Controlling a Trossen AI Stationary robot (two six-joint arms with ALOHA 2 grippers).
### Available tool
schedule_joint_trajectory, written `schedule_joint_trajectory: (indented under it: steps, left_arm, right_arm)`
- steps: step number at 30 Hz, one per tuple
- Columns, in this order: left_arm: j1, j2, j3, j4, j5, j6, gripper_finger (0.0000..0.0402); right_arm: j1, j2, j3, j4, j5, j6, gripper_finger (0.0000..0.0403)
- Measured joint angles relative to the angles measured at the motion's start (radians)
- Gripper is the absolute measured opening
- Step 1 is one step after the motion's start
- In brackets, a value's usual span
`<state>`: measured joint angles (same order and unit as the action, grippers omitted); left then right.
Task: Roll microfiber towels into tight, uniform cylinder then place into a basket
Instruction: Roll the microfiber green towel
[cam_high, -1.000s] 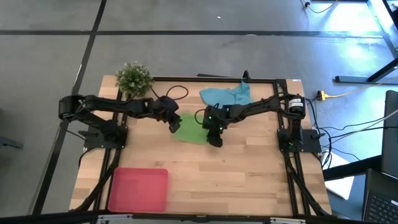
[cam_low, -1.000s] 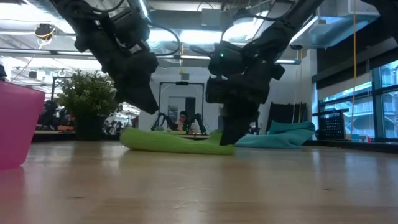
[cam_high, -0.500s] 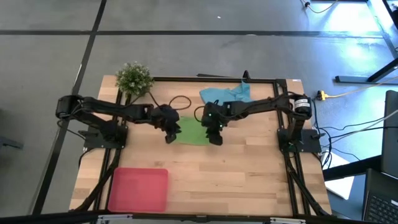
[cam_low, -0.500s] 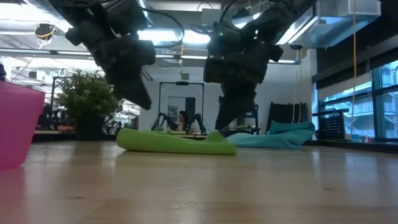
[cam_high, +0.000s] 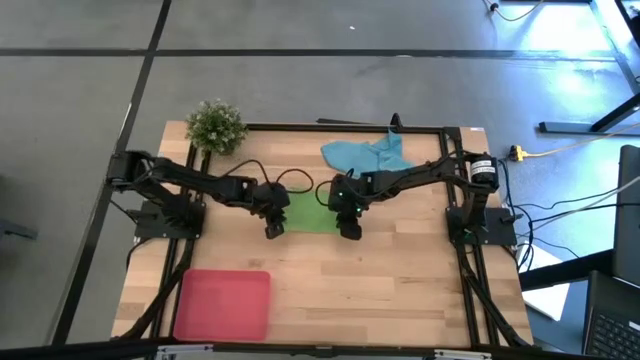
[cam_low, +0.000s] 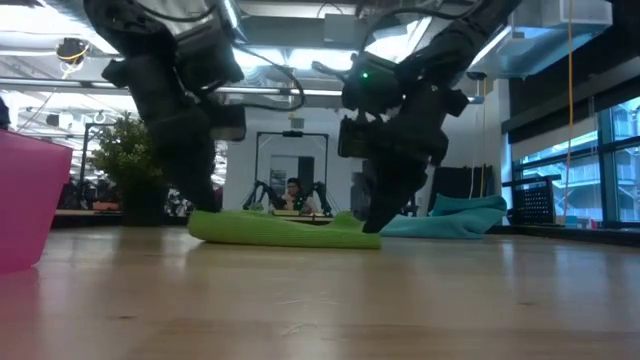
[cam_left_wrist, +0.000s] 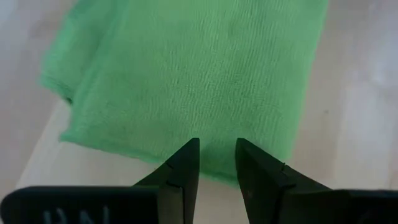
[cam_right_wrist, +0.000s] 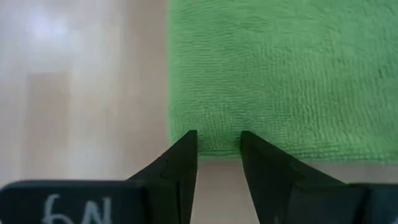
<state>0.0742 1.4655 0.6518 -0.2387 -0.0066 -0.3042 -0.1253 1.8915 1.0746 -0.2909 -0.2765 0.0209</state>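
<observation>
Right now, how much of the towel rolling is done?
Nothing is rolled yet. The green towel lies flat, with the left gripper and right gripper at its near edge, jaws slightly apart, about to start. The blue towel sits crumpled behind. The red basket holds no towels.

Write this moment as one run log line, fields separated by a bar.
green towel flat on table | left gripper, right gripper open at its near edge | red basket empty
</observation>
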Motion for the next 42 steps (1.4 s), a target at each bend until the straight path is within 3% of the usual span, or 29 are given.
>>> schedule_joint_trajectory:
  steps: [7,13,17,20,23,28,39,42]
  left_arm:
    - [-0.050,0.053,0.000,0.014,0.111,-0.008,0.0095]
    - [-0.119,0.051,0.000,0.039,0.130,-0.048,0.0095]
    - [-0.117,-0.016,0.023,0.026,0.129,-0.087,0.0095]
    - [-0.096,-0.083,0.053,-0.042,0.085,-0.077,0.0095]
    - [-0.067,-0.149,0.075,-0.113,-0.023,-0.043,0.0095]
    - [0.009,-0.175,0.071,-0.207,-0.145,-0.025,0.0095]
    - [0.074,-0.042,0.025,-0.143,-0.168,-0.025,0.0095]
    - [0.074,0.001,0.025,-0.135,-0.155,-0.025,0.0095]
  right_arm:
    - [-0.021,-0.003,-0.015,0.032,0.147,-0.004,0.0125]
    - [-0.060,-0.003,-0.015,0.102,0.159,-0.027,0.0125]
    - [-0.069,-0.030,0.011,0.068,0.159,-0.038,0.0125]
    - [-0.067,-0.073,0.024,0.072,0.156,-0.060,0.0125]
    - [-0.060,-0.102,0.027,0.061,0.131,-0.052,0.0125]
    - [-0.046,-0.092,0.030,0.050,0.011,-0.052,0.0125]
    - [-0.020,0.014,0.028,0.052,0.006,-0.055,0.0125]
    - [-0.021,0.014,0.028,0.056,0.048,-0.061,0.0125]
